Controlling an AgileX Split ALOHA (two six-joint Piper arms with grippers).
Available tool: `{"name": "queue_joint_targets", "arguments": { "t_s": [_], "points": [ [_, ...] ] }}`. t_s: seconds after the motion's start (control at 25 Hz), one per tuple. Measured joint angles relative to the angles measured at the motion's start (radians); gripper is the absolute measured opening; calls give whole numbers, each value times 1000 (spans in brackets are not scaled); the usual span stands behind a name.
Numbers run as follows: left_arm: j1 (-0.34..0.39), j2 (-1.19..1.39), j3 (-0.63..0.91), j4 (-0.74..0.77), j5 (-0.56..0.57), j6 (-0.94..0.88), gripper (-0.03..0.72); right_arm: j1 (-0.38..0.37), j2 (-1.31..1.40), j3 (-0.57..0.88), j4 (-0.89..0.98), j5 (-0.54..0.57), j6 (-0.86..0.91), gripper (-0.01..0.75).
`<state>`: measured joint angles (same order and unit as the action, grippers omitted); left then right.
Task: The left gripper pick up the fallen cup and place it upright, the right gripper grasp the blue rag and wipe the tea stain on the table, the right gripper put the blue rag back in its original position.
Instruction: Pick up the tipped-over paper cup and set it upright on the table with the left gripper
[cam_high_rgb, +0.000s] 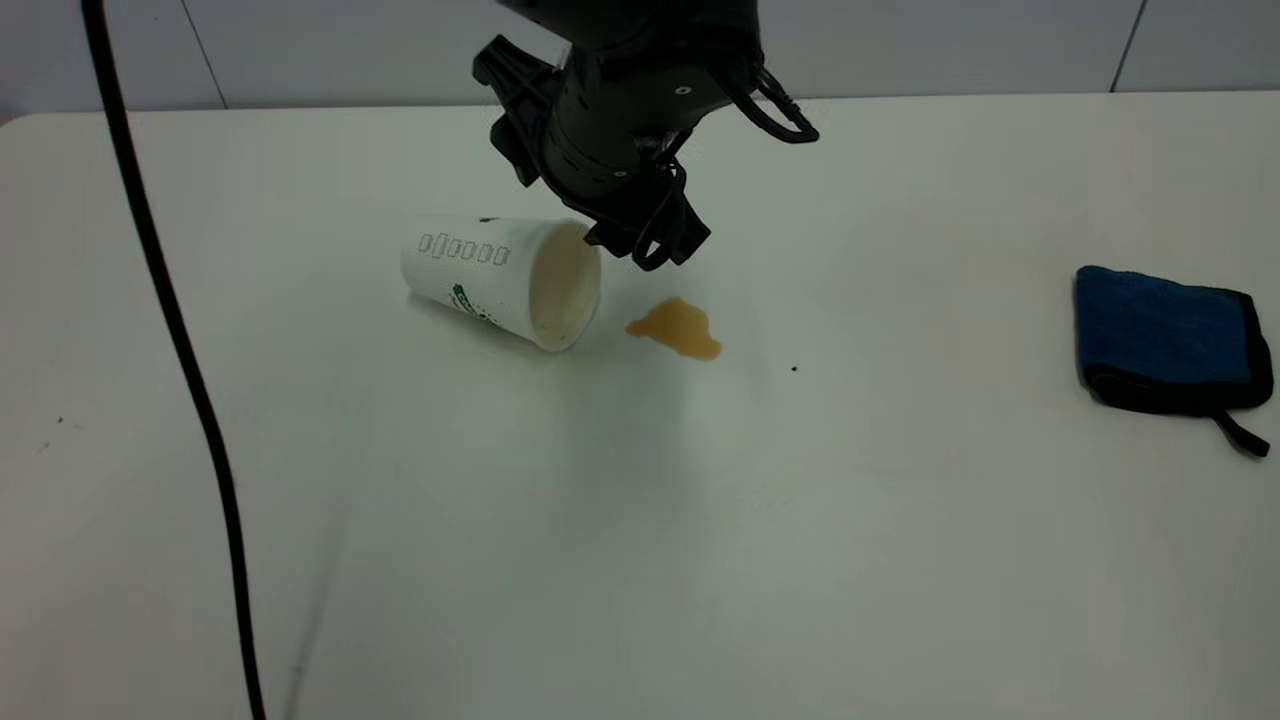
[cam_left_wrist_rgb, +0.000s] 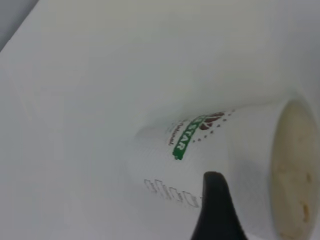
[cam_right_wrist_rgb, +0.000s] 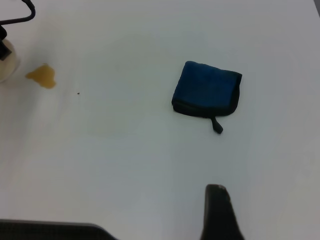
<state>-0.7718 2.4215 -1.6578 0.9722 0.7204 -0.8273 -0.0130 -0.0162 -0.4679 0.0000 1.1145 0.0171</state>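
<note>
The left gripper (cam_high_rgb: 650, 245) hangs above the table (cam_high_rgb: 640, 560), close over the mouth end of the cup (cam_high_rgb: 500, 278), and its black fingertips point down toward the rim. In the left wrist view one black finger (cam_left_wrist_rgb: 215, 210) stands in front of the cup's (cam_left_wrist_rgb: 220, 165) side wall, but I cannot tell from the pictures if the fingers are spread or closed, and they do not seem to touch the cup. The cup lies on its side on the table, with the open mouth turned toward the tea stain (cam_high_rgb: 677, 329) and the cream inside visible; the green banner and the row of small boxes show on its wall. The tea stain is just beside the cup's rim, on the bare table, and a tiny dark speck (cam_high_rgb: 795, 369) lies a little farther on. The blue rag (cam_high_rgb: 1165, 338) rests folded at the far right side of the table, well apart from the stain, with its short black strap lying toward the front edge. In the right wrist view the rag (cam_right_wrist_rgb: 206, 95) lies alone on the table, and only one dark fingertip (cam_right_wrist_rgb: 217, 212) of the right gripper shows, high above the surface, so its state is not clear. A black cable (cam_high_rgb: 170, 330) hangs across the left side of the exterior view.
</note>
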Motion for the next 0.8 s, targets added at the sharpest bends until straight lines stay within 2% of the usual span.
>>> {"name": "queue_joint_targets", "arguments": {
  "t_s": [0.16,0.48,0.8],
  "points": [
    [0,14,-2,44,-3,-71,551,0,0,0,0,0,0,518],
    [3,66,-6,72,3,-79,551,0,0,0,0,0,0,518],
    [36,91,-6,91,-2,-105,551,0,0,0,0,0,0,518]
  ]
}}
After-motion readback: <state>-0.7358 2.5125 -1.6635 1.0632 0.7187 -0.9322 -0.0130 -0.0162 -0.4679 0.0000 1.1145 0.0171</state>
